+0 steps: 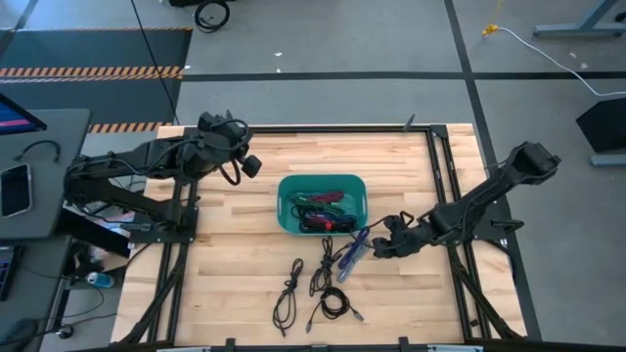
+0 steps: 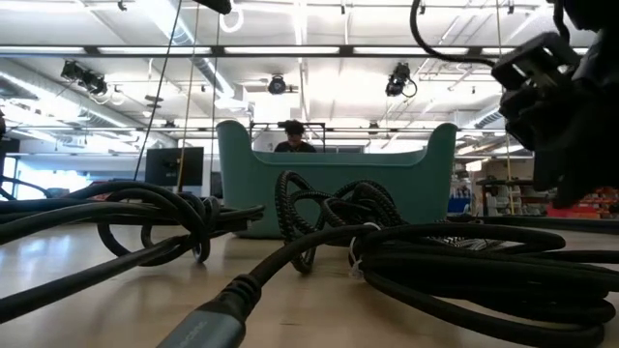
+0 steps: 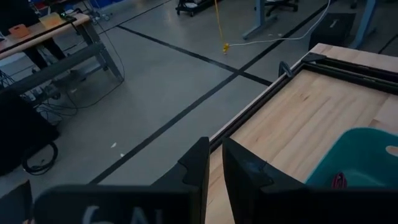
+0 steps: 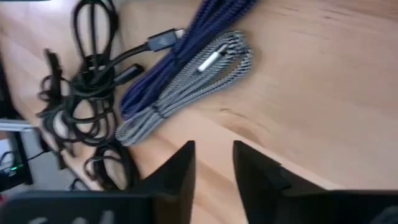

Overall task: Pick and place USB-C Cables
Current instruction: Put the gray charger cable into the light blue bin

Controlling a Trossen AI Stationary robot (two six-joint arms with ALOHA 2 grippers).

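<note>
My right gripper (image 4: pixel 212 163) fingers parted, empty, low near blue cable (image 1: pixel 354 250) just right of black cables (image 1: pixel 311 288), near side of teal bin (image 1: pixel 290 189). Risk: snagging neighbouring grey braided cable (image 4: pixel 186 90). Left gripper (image 3: pixel 212 168) nearly shut, empty, parked far-left.

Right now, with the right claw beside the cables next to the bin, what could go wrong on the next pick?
1. The blue braided cable bundle lies against the grey-white braided cable bundle; the right claw may lift both.
2. The black cable coils overlap loosely and could drag along.
3. The teal rectangular plastic bin sits close by; a swing might nudge it.
</note>
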